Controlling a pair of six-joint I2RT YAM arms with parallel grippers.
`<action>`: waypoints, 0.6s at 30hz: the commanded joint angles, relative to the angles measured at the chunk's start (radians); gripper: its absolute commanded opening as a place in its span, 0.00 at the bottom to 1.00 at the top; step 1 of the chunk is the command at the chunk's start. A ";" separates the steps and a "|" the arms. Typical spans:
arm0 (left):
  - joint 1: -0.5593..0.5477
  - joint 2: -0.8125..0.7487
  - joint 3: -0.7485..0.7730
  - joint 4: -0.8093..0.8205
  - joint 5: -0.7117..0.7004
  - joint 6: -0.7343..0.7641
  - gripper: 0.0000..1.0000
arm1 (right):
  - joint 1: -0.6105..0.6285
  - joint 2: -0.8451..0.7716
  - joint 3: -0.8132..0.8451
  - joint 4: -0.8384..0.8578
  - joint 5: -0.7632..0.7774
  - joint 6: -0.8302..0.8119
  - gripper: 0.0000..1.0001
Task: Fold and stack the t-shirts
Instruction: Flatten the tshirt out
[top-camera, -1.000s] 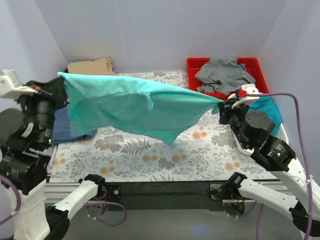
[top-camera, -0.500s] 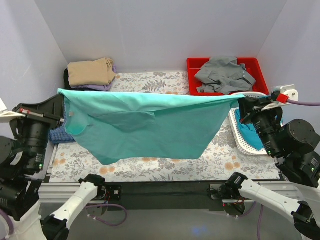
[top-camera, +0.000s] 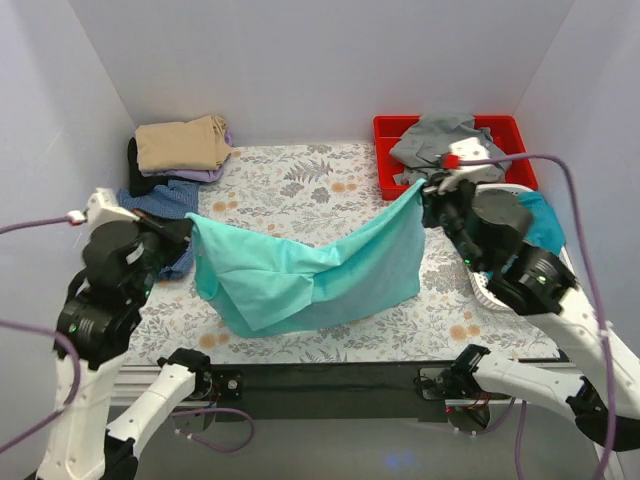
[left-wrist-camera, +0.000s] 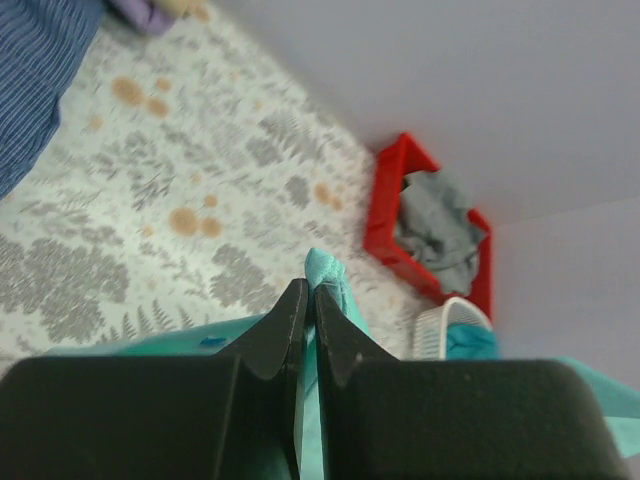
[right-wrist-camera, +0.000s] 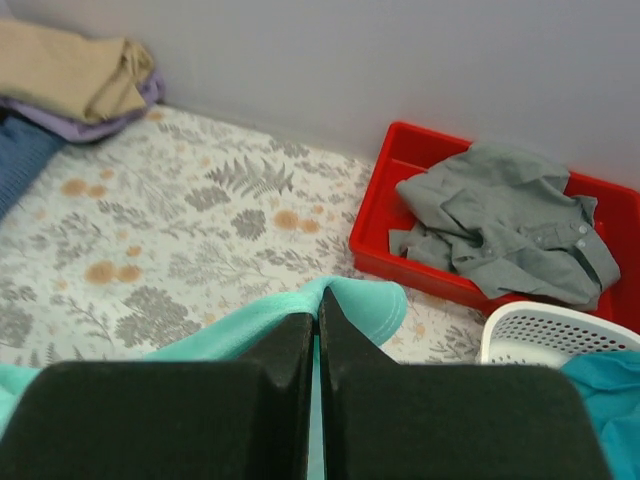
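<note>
Mint green t-shirt (top-camera: 310, 270): one item, slung between the two grippers, its middle sagging in loose folds low over the floral table (top-camera: 300, 185). Whether the lowest fold touches the cloth cannot be told.

Left gripper (top-camera: 190, 226): jaws pinched tight on one upper edge of the mint green t-shirt, a tuft of fabric standing up past the fingertips in the wrist view.

Right gripper (top-camera: 424, 196): jaws pressed together on the opposite upper corner, a curl of hem showing just beyond the tips.

Blue t-shirt (top-camera: 162, 196): crumpled on the table, just beside the left gripper on its outer side.

White basket (top-camera: 488, 292): outward of the right gripper, partly behind that arm, holding a teal t-shirt (top-camera: 540, 222).

Red bin (top-camera: 384, 128): beyond the right gripper, at the back wall, holding a rumpled grey shirt (top-camera: 445, 140).

Tan t-shirt (top-camera: 180, 143): folded, well beyond the left gripper in the far corner, lying on a lavender piece (top-camera: 205, 173), with a black item (top-camera: 136, 165) beside it.
</note>
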 joint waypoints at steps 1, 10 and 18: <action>0.002 0.057 -0.070 0.059 -0.033 -0.008 0.00 | -0.001 0.100 -0.046 0.113 0.062 -0.064 0.01; 0.004 0.289 -0.063 0.291 -0.353 0.185 0.00 | -0.136 0.443 -0.083 0.237 0.061 -0.102 0.01; 0.017 0.537 -0.156 0.564 -0.358 0.287 0.00 | -0.317 0.710 -0.052 0.379 -0.070 -0.081 0.01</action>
